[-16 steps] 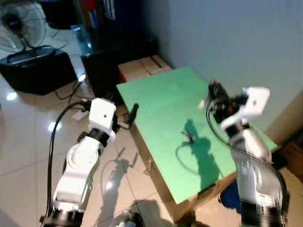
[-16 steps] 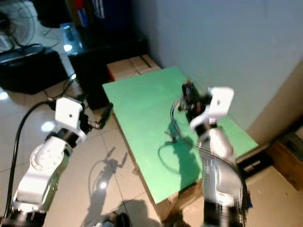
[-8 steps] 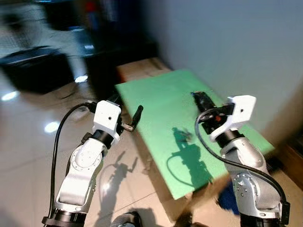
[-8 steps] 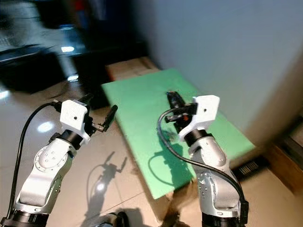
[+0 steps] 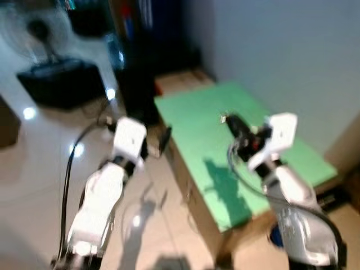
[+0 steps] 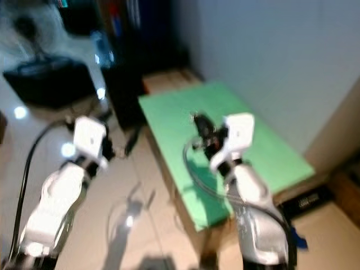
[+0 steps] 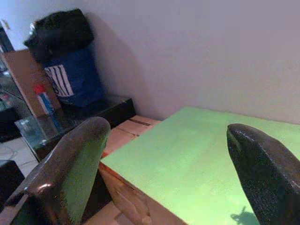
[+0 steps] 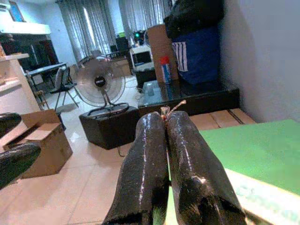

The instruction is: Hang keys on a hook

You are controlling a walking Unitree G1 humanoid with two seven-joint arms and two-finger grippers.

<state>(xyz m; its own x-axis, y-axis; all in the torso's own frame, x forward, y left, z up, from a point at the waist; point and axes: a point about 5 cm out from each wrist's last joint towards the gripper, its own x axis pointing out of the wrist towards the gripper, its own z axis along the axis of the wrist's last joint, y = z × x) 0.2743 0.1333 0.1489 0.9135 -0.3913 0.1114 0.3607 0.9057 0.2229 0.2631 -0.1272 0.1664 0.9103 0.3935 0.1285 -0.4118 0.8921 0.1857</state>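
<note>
Keys (image 8: 165,111) peek as a small glint from our right tool (image 8: 166,123), clamped shut at frame centre above the green worktop (image 5: 208,129). Our left tool (image 7: 168,159) hangs wide open and empty. We judge this the carrying step; next we must find a hook.

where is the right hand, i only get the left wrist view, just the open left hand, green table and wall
Observer: The right hand is raised over the green table, near the middle of its top.
Operator: open or shut
Observer: Shut. Its fingers press together on a small thin piece that pokes out at the tips; it is too small to tell whether it belongs to the keys.
Operator: what does it point at
Observer: Away from the wall, towards a fan beside a black box on the tiled floor.
</note>
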